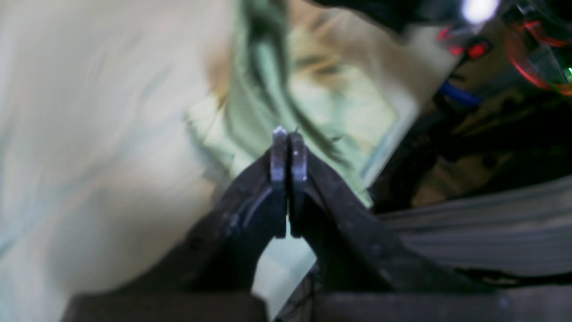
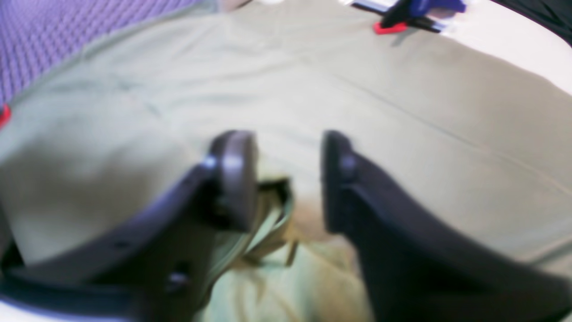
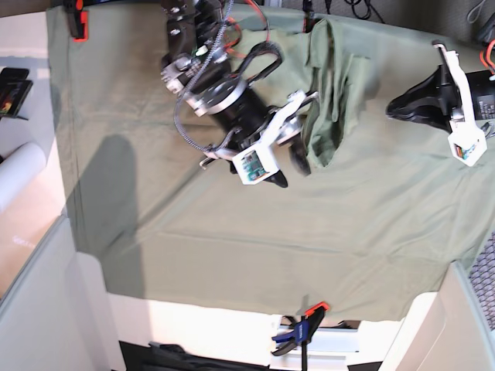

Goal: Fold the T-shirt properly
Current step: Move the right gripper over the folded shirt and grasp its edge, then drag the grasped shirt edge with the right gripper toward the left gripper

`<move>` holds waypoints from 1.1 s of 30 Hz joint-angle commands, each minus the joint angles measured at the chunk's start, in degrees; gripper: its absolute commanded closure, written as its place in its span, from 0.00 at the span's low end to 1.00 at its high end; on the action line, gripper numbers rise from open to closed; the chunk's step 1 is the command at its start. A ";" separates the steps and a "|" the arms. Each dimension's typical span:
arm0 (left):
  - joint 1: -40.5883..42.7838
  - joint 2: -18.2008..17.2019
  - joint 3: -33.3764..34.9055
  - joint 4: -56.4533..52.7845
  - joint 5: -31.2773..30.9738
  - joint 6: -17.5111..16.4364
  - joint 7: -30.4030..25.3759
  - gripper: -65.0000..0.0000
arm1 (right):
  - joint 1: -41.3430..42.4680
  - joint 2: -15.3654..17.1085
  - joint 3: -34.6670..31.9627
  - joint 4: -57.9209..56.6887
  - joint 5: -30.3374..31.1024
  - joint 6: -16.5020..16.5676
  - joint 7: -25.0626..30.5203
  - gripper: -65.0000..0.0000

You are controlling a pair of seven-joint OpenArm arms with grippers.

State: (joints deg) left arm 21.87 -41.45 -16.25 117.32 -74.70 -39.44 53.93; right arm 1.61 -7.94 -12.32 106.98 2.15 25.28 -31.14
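The T-shirt (image 3: 334, 81) lies bunched and wrinkled at the far right-centre of the grey-green table cloth (image 3: 193, 216). My right gripper (image 3: 288, 170) is open and hovers just left of the shirt's near edge. In the right wrist view its jaws (image 2: 286, 138) stand apart over the cloth, with a crumpled fold of the shirt (image 2: 272, 210) just behind and below them. My left gripper (image 3: 393, 107) is to the right of the shirt and apart from it. In the left wrist view it (image 1: 288, 134) is shut with nothing seen between the pads, and the shirt (image 1: 263, 94) lies blurred beyond it.
A blue and black clamp (image 3: 300, 331) pins the cloth at the near edge and also shows in the right wrist view (image 2: 413, 13). A red clamp (image 3: 77, 23) holds the far left corner. A white roll (image 3: 19, 176) lies off the cloth at left.
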 commanded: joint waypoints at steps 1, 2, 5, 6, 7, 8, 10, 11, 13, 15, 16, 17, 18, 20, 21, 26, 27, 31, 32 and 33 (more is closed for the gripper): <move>-0.42 -0.92 -0.68 1.60 -0.59 -0.56 -1.46 1.00 | 1.57 -0.66 0.31 1.03 1.49 0.02 1.01 0.78; -0.44 -0.92 -0.68 2.01 -0.07 -0.56 -1.90 1.00 | 1.88 -0.68 0.59 1.03 1.51 0.02 0.33 0.87; -0.42 -0.92 -0.68 1.95 0.42 -0.56 -2.25 1.00 | 1.99 -0.63 1.11 1.03 -1.14 0.00 -0.87 1.00; -0.42 -0.92 -0.68 1.97 0.42 -0.56 -2.25 1.00 | 1.99 -0.61 1.40 1.03 -2.69 0.00 -1.70 1.00; -0.42 -0.92 -0.68 1.97 0.39 -0.56 -2.27 1.00 | 1.97 -0.61 1.88 1.03 -4.04 -0.02 -2.36 1.00; -0.42 -0.92 -0.68 1.97 0.39 -0.56 -2.27 1.00 | 1.70 -0.59 2.58 1.03 -4.81 -0.02 -3.08 1.00; -0.39 -0.92 -0.68 1.97 0.39 -0.56 -2.27 1.00 | 1.31 0.07 4.35 1.01 -4.63 -0.04 -5.20 1.00; -0.39 -0.92 -0.68 1.97 0.42 -0.56 -2.25 1.00 | 1.01 0.83 5.22 1.03 -3.89 -0.04 -6.36 1.00; -0.22 -0.92 -0.68 1.95 0.68 -0.56 -2.27 1.00 | -0.44 2.80 6.69 1.01 -0.72 -0.04 -6.75 1.00; 0.26 -0.92 -0.68 1.84 1.55 -0.56 -2.29 1.00 | -2.62 4.37 6.99 0.81 3.50 -0.02 -6.75 1.00; 0.31 -0.92 -0.68 1.68 1.92 -0.56 -2.27 1.00 | -3.63 4.57 6.91 0.35 4.87 0.02 -6.67 1.00; 0.35 -0.92 -0.68 1.49 2.23 -0.56 -2.38 1.00 | -4.39 4.52 6.64 -0.48 5.79 0.02 -6.29 1.00; 0.37 -0.92 -0.68 1.36 2.32 -0.56 -2.51 1.00 | -4.90 4.31 6.21 -1.57 6.34 0.02 -5.42 1.00; 0.37 -0.72 -0.68 1.36 2.27 -0.56 -2.51 1.00 | -4.81 3.89 4.42 -4.33 6.47 0.02 -2.27 1.00; 0.37 -0.44 -0.68 1.36 2.25 -0.56 -2.51 1.00 | -4.28 3.58 3.17 -5.92 6.16 0.04 -0.55 1.00; 0.42 0.33 -0.68 1.36 2.34 -0.56 -2.45 1.00 | 2.34 -0.72 -2.47 -14.19 3.21 0.02 0.39 1.00; 0.42 0.61 -0.68 1.36 2.45 -0.56 -2.43 1.00 | 3.82 -0.76 -3.87 -15.32 3.74 0.02 1.18 1.00; 0.42 1.18 -0.68 1.33 3.19 -0.56 -2.49 1.00 | 9.44 -0.76 -10.03 -19.15 3.69 0.02 1.79 1.00; 0.39 1.18 -0.68 1.33 3.19 -0.56 -2.49 1.00 | 10.47 -0.76 -11.54 -20.00 3.89 0.02 1.79 1.00; 0.39 1.14 -0.68 1.33 3.21 -0.56 -2.47 1.00 | 11.30 -0.76 -12.96 -20.70 3.89 0.02 1.77 1.00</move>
State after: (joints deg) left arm 22.55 -39.38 -16.38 117.99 -70.48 -39.51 52.69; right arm 11.79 -8.21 -25.41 85.32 5.34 25.23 -30.74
